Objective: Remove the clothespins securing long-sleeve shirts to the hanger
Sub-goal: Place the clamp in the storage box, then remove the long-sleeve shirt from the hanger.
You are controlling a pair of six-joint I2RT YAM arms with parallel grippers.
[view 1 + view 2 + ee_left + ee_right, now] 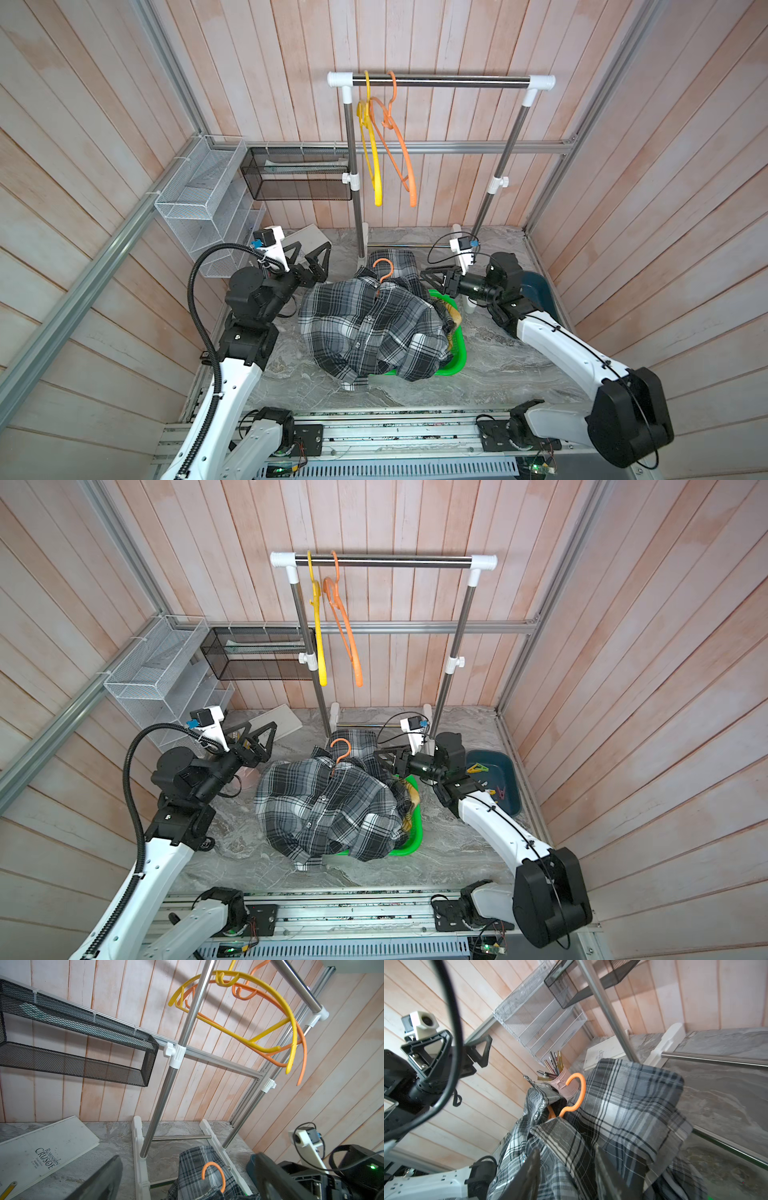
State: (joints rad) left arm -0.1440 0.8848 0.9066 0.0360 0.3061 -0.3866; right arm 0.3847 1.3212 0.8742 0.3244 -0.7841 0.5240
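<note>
1. Shirts in both top views: a grey checked shirt [374,332] lies heaped over a green basket [459,349] on the marbled table [519,365]. The hook of its orange hanger [384,270] stands up out of the collar. A yellowish cloth [454,318] shows under the heap at the basket's edge on the right arm's side.
2. In both top views the left gripper [315,246] hangs on its own side of the heap, apart from the cloth, jaws spread wide with nothing between them. The right gripper [424,274] points at the collar end from the opposite side, just beside the cloth.
3. In a top view the clothespins [500,791] lie in a dark blue tub [512,771] behind the right arm, well apart from the shirt.
4. At the back stands a clothes rack [440,81] with a bare yellow hanger [377,195] and a bare orange one [412,195] on its bar.
5. In the left wrist view, the left gripper [188,1156] shows two dark fingers [99,1180] far apart. Beyond them are plaid cloth [195,1159], the hanger hook [212,1163] and a white book [47,1147].
6. In the right wrist view, the right gripper [567,1148] has its jaws partly spread, pinching nothing. Checked cloth [629,1109] fills the gap behind them; whether they touch it I cannot tell. The hook [584,1088] rises beside a pink cup of pens [562,1086].
</note>
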